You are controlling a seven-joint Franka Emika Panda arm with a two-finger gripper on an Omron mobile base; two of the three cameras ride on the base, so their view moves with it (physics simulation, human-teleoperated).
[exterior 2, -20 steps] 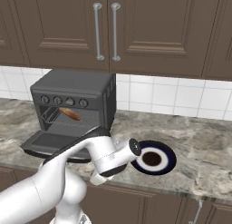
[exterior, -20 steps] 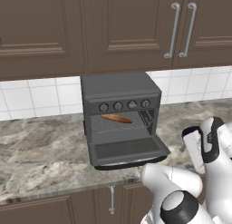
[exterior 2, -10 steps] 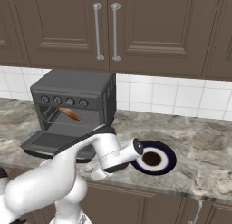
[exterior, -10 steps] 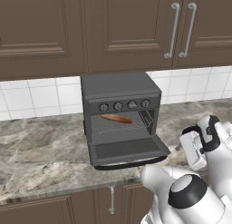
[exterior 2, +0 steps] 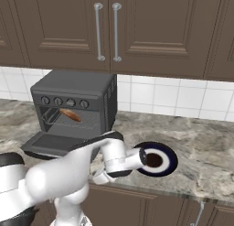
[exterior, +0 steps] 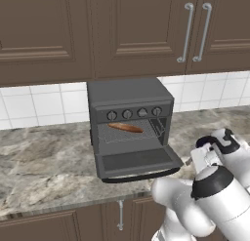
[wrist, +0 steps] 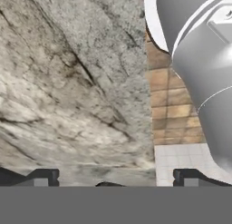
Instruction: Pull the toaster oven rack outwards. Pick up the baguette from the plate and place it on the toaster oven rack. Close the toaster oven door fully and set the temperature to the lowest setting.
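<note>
The slim orange-brown baguette (exterior: 125,128) is lying on the thin grey wire rack (exterior: 128,133) inside the boxy dark grey toaster oven (exterior: 129,124), whose door (exterior: 139,162) is hanging open. The round blue plate (exterior 2: 167,160) is sitting on the veined marble counter (exterior: 44,162). The gripper (wrist: 113,177) is spreading its dark fingertips wide, holding nothing.

Glossy white rounded robot arm (exterior: 185,206), smooth bulbous segments, dark grey cap-like joints (exterior: 211,177), black ring bands between sections, small dark squared fingertips (wrist: 41,177)
</note>
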